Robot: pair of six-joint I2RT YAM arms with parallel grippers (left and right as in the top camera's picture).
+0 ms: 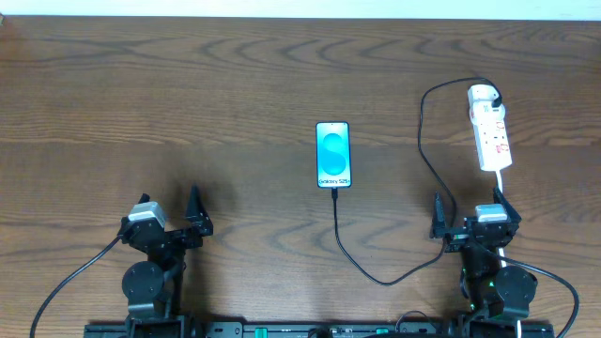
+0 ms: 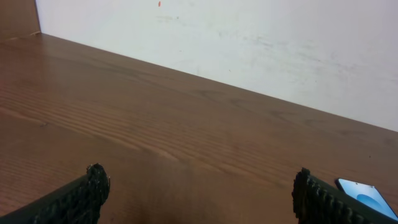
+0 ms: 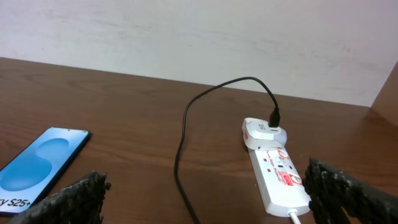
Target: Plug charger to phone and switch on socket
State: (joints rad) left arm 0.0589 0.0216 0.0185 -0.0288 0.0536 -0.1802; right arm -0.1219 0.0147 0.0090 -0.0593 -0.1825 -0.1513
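Overhead, I saw the phone (image 1: pixel 333 155) lying flat mid-desk, screen up and lit blue, well apart from both arms. The charger (image 1: pixel 376 278) met the phone's near edge, apparently plugged in. It looped down toward me, passed just beside the right fingers (image 1: pixel 437 218), then arched up to a white adapter (image 1: pixel 482 94) at the far end of the socket (image 1: pixel 491 137). The socket lay straight ahead of the right fingers, near but not touching, and its white cord (image 1: pixel 500 180) trailed back toward that arm.

Through the right wrist camera, the right fingers (image 3: pixel 74 199) were spread wide, holding nothing. The socket (image 3: pixel 280 177) sat by the right-hand one, the phone (image 3: pixel 43 162) beyond the left-hand one, and the charger (image 3: pixel 182 137) ran between them. I could not read the switches' state.

Through the left wrist camera, the left fingers (image 2: pixel 81 199) were also spread wide and empty above bare desk (image 2: pixel 186 124). Only a corner of the phone (image 2: pixel 367 194) peeked past the right-hand finger — nothing lay between them. A pale wall (image 2: pixel 249 43) stood behind.
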